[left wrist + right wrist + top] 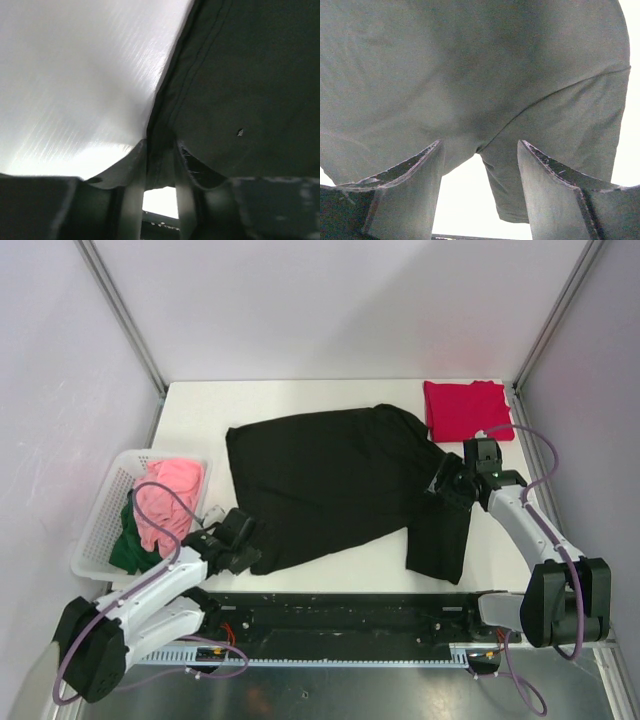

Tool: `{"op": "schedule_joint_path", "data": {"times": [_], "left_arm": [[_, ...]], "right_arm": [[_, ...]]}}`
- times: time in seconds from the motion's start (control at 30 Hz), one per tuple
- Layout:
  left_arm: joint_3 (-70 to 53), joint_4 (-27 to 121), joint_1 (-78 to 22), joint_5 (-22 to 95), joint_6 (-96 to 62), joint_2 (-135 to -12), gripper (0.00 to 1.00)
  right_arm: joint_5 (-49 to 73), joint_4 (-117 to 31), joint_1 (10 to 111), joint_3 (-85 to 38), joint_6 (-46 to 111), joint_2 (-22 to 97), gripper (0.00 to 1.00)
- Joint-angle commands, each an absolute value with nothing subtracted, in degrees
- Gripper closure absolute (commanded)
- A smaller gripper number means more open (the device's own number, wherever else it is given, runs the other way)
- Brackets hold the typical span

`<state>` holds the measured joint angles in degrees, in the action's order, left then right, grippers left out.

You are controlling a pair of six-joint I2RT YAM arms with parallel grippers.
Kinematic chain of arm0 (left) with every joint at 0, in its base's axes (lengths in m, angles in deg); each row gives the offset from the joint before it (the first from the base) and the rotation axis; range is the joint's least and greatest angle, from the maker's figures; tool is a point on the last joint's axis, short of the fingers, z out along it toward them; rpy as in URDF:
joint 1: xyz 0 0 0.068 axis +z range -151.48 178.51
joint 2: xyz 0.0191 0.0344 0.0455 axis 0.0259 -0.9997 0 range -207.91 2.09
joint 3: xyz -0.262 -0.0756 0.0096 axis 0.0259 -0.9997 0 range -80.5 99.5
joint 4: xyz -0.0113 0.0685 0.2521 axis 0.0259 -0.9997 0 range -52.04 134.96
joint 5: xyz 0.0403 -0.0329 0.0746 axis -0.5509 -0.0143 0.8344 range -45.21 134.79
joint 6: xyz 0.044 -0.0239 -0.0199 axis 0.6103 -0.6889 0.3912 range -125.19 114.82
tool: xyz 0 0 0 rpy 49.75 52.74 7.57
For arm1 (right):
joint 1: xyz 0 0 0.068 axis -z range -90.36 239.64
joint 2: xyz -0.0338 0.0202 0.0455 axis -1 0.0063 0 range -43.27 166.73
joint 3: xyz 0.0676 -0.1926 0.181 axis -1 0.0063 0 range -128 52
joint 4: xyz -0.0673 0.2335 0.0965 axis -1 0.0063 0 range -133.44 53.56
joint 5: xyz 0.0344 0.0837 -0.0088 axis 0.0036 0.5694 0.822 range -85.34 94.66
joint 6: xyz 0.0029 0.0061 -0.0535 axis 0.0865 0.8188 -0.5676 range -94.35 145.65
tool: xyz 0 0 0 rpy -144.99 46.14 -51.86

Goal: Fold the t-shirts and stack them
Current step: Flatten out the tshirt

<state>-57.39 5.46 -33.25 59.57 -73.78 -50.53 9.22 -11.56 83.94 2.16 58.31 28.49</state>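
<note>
Black t-shirt lies spread across the middle of the counter, a pincer at each side

Left pincer sits at the shirt's near-left corner, its fingers drawn in on the hem with dark cloth pinched between them; right pincer rests at the shirt's right side, where a sleeve lies stretched toward the near edge; its fingers stand spread apart, bare counter showing between them, nothing held; crimson t-shirt lies folded at the far right corner, just beside the black one; white basket at the left edge holds a pink garment and a dark green garment
</note>
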Motion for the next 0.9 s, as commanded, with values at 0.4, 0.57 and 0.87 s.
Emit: {"op": "schedule_joint_path", "data": {"times": [0.4,0.57,0.87], "left_arm": [[-43.60,8.29,-12.05,64.68,-59.70,-57.30,1.00],[-39.73,8.33,-6.12,64.08,-56.58,-59.58,1.00],[-38.82,9.00,-5.02,63.41,-55.70,-61.79,1.00]], "right_arm": [[9.17,-10.57,85.04,4.77,57.85,26.12,0.36],[8.84,-10.29,85.34,6.88,58.19,25.39,0.36],[5.60,-9.87,86.71,11.90,60.85,22.93,0.37]]}}
